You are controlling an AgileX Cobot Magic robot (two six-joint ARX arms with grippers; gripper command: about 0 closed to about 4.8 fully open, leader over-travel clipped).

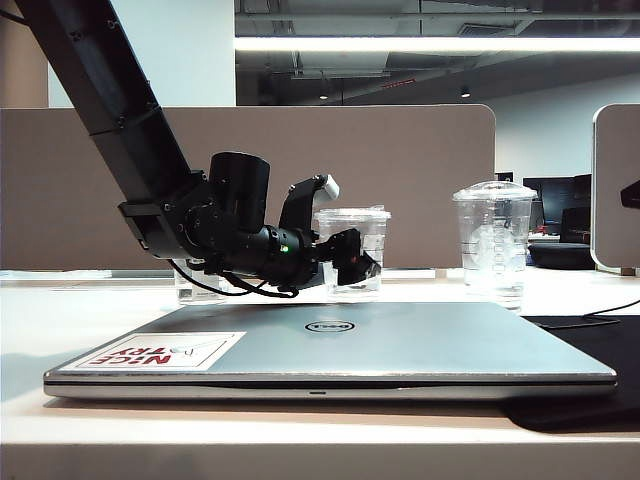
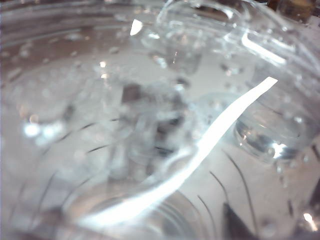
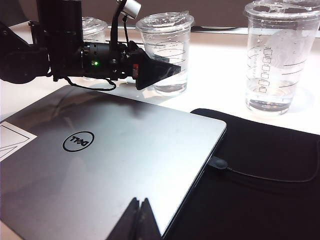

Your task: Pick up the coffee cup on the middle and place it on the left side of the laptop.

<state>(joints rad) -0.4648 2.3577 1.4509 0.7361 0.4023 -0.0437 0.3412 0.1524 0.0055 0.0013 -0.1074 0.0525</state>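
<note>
Leftmost, behind the left arm, a small clear cup point(image 3: 94, 27) stands on the tabletop point(image 1: 60, 330), mostly hidden. Left pincer point(image 1: 358, 262) is level, jaws spread to either side of the coffee cup point(image 1: 353, 250) at its lower half; no squeeze visible, not yet a hold. Cup upright, long axis vertical, behind the closed Dell laptop point(image 1: 330, 355) at mid-row, directly ahead of that pincer. Wrist view: cup wall fills the lens. Farther right, the tall domed-lid cup point(image 1: 494, 240), well apart. Right pincer point(image 3: 140, 220) sits low, clear of the laptop, jaws pressed together, empty. Left arm clearly nearer.
</note>
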